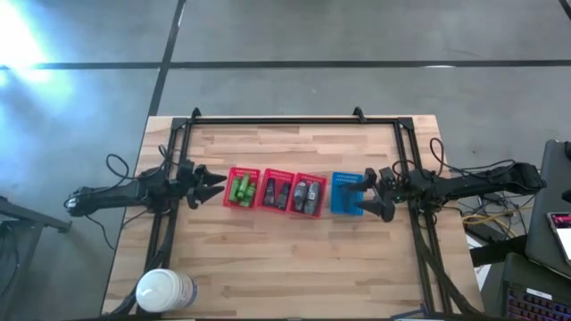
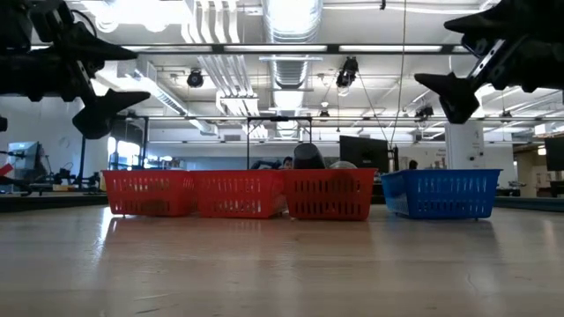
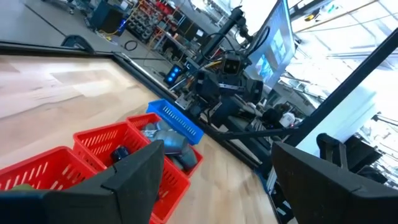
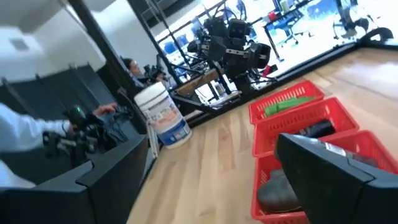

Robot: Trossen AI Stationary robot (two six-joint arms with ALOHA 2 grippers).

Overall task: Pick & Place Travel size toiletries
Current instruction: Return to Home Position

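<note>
Open and empty, left gripper (image 1: 210,187) waits beside the red baskets (image 1: 277,170); right gripper (image 1: 368,194), equally so, could snag the blue basket (image 1: 343,178) below by dipping.

Around your wooden surface (image 1: 294,267) lies a grey concrete floor (image 1: 357,98) crossed by dark seams (image 1: 312,64). Looking level, you see an open workshop: white ceiling ducts (image 2: 286,22), strip lights (image 2: 176,48), a white pillar (image 2: 463,145) and dark monitors (image 2: 361,151) behind.
</note>
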